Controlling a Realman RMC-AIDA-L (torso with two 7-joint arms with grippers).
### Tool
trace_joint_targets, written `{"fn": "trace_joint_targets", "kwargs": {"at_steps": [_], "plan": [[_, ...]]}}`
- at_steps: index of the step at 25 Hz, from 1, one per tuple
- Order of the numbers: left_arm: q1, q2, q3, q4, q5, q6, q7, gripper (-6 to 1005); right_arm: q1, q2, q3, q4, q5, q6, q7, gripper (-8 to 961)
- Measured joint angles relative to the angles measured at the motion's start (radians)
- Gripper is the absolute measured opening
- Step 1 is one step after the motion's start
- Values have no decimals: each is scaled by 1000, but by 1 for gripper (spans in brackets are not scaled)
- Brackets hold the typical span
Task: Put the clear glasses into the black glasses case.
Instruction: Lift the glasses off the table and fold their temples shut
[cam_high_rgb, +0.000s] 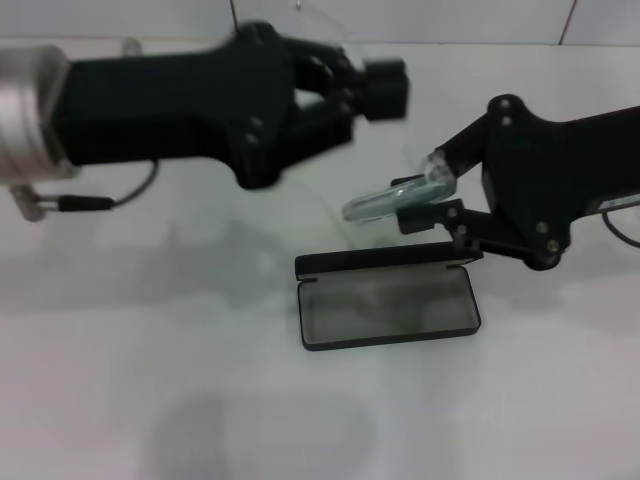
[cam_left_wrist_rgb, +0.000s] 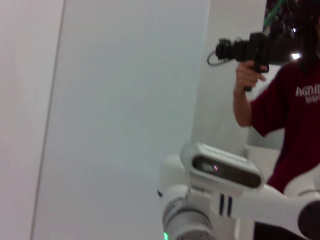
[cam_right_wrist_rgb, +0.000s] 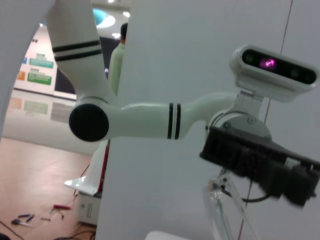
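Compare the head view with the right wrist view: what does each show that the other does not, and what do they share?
Only the head view shows the open black glasses case on the table and the right gripper shut on the clear glasses just above it. Of the two, only the right wrist view shows the robot's left wrist camera, its white arm and a bystander. Both show the left gripper raised, and the glasses.
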Motion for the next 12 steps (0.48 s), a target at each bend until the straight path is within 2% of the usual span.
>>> {"fn": "trace_joint_targets", "kwargs": {"at_steps": [6, 12], "plan": [[14, 1, -106, -63, -108, 39, 28, 100, -34, 0, 74, 2, 44, -82, -16, 97], [10, 1, -217, -174, -200, 96, 51, 100, -73, -2, 123, 26, 181, -265, -46, 98]]}}
